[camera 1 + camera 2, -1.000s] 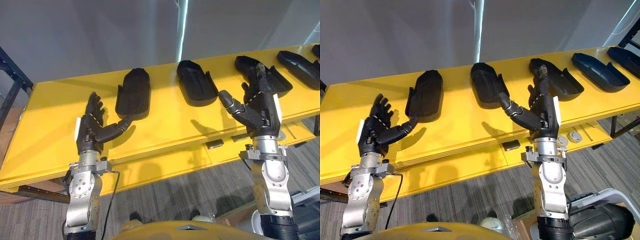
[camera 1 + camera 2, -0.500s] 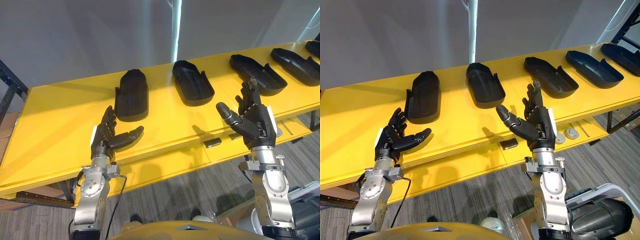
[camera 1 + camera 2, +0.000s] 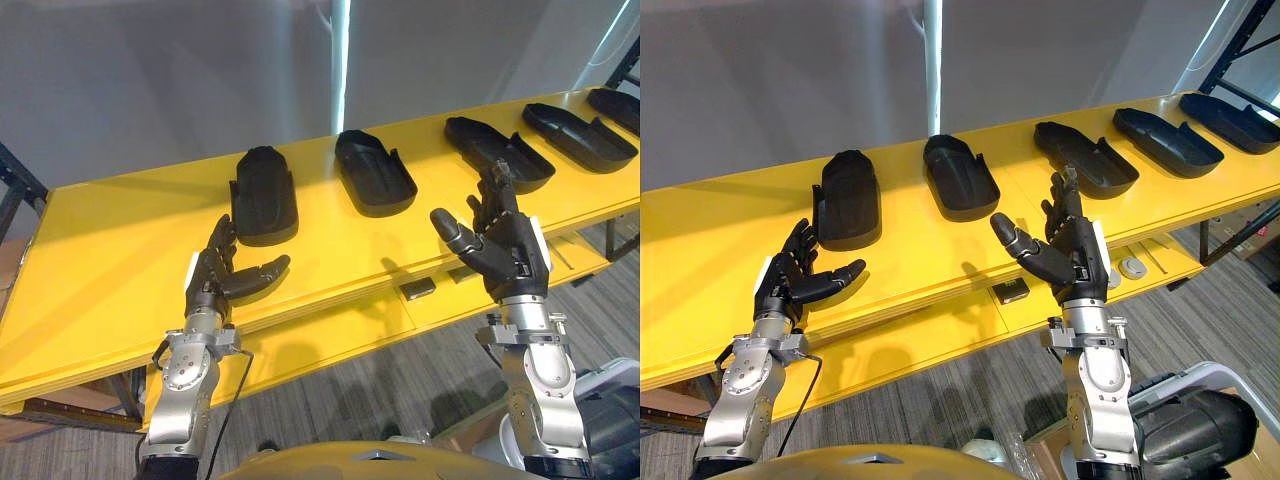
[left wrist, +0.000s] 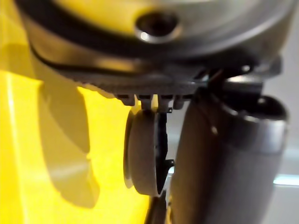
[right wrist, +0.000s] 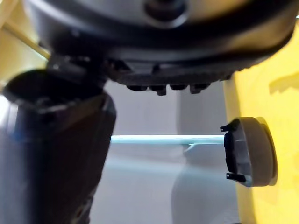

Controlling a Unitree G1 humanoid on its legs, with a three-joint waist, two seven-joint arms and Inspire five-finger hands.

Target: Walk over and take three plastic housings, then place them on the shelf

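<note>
Five black plastic housings sit in a row along the far side of the yellow table [image 3: 110, 250], each apart from the next. First housing [image 3: 264, 195] is nearest the table's left end. Then come second housing [image 3: 374, 173], third housing [image 3: 498, 153] and fourth housing [image 3: 578, 122], with fifth housing [image 3: 618, 103] at the table's right end. All lie on the table top.

Your left hand [image 3: 213, 276] is over the table's near edge, just short of the first housing. Fingers are straight and spread, thumb out toward the table's middle, holding nothing.

Your right hand [image 3: 505, 252] is raised over the near edge too. Fingers are straight and slightly apart, thumb stuck out, nothing in it. Its fingertips [image 3: 497, 195] line up with the third housing's near end; can't tell if they touch.

On the table's lower front ledge you have a small black block [image 3: 417, 289] between the two hands, and round grey discs [image 3: 1130, 267] under the right hand.
</note>
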